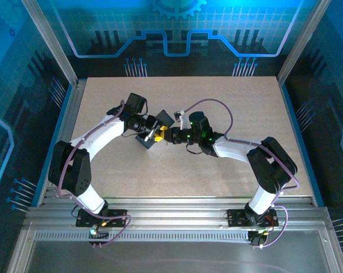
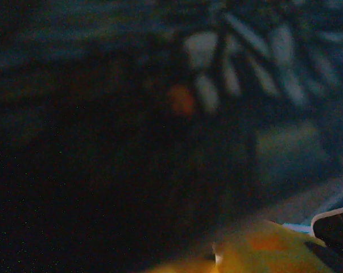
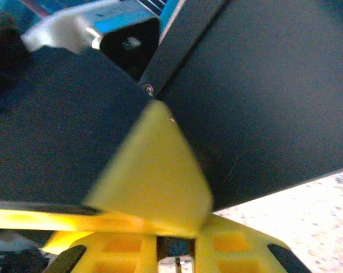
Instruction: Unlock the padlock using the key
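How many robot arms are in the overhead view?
2. The left arm reaches in from the left and the right arm from the right. They meet near the middle of the table. None seems hidden.

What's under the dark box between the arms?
The speckled tan tabletop shows below the dark blue box; it doesn't rest there but is held up in yellow plastic fingers.

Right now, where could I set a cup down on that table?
Bare tabletop: the far strip behind both arms, and the near middle between their bases. Crowded centre: left gripper and right gripper meet at the dark box.
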